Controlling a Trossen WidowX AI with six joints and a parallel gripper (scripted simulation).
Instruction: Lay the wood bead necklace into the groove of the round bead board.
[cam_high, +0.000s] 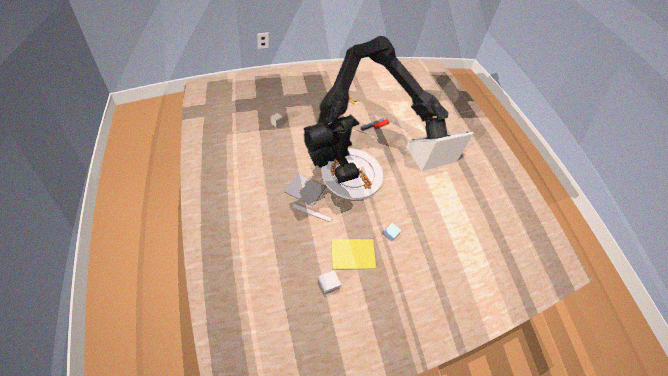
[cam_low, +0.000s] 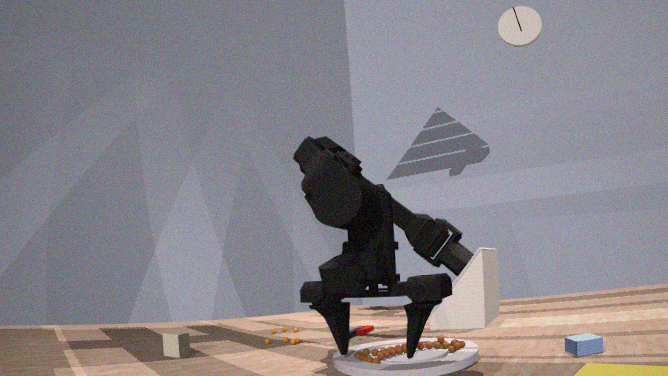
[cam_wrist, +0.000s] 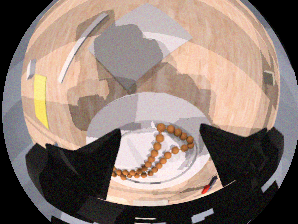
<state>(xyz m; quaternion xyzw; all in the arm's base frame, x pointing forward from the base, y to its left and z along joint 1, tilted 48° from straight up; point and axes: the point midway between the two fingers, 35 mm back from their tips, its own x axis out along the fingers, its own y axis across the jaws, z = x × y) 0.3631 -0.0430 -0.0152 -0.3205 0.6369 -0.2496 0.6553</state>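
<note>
The round white bead board (cam_high: 376, 186) (cam_low: 452, 357) (cam_wrist: 120, 120) lies on the wooden table. The wood bead necklace (cam_high: 368, 179) (cam_low: 425, 346) (cam_wrist: 162, 151), a string of brown beads, lies on the board; I cannot tell how much of it sits in the groove. My gripper (cam_high: 345, 169) (cam_low: 378, 347) (cam_wrist: 161, 131) is open, its two black fingertips spread wide just above the board, one on each side of the necklace's near part. Nothing is held between the fingers.
A grey flat piece (cam_high: 304, 189) (cam_wrist: 127, 50) and a white stick (cam_high: 312, 213) lie left of the board. A red-handled tool (cam_high: 376, 123), loose orange beads (cam_low: 285, 336), a white wedge (cam_high: 440, 148) (cam_low: 470, 295), a yellow sheet (cam_high: 353, 253), blue block (cam_high: 392, 231) (cam_low: 583, 344) and small cubes (cam_high: 329, 282) (cam_low: 176, 343) lie around.
</note>
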